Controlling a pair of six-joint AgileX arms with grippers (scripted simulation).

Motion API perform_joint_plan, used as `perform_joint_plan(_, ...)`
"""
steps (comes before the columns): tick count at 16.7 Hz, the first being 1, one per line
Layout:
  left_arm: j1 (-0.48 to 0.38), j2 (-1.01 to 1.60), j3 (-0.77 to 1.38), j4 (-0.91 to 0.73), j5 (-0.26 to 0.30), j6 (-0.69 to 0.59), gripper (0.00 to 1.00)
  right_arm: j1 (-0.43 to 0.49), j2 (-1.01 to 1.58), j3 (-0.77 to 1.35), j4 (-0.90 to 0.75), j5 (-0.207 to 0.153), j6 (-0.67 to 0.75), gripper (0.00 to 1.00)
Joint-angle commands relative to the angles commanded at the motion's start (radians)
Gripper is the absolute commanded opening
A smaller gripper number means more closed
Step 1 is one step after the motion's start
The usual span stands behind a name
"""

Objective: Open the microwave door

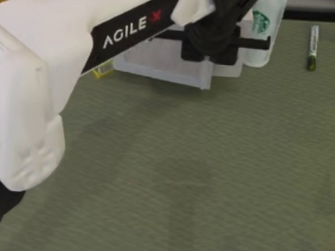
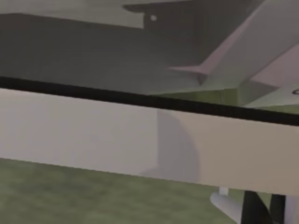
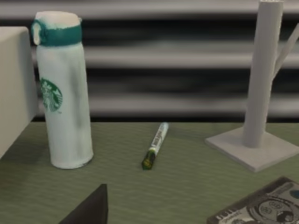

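Left gripper [image 1: 218, 46] over the microwave door [image 1: 204, 76] (swung out).

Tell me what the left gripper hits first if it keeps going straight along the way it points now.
Most likely the microwave. In the top view the left gripper reaches toward the far edge and sits right over its white body, with the white bottle just beyond to the right. Depth is unclear, so whether contact exists already cannot be told.

Left arm [image 1: 75, 46] stretched far across; its pincer [image 1: 218, 37] pointing down.
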Motion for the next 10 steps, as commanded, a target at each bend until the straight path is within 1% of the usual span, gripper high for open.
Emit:
perform_joint_plan(5, 0.008, -0.092, -0.157, 0.082, 0.029, 0.071, 0.0, 0.0, 0.0, 0.0, 0.0, 0.0, 0.0, 1.0)
perform_joint_plan(10, 0.009, -0.099, -0.166, 0.088, 0.033, 0.075, 0.0, 0.0, 0.0, 0.0, 0.0, 0.0, 0.0, 1.0)
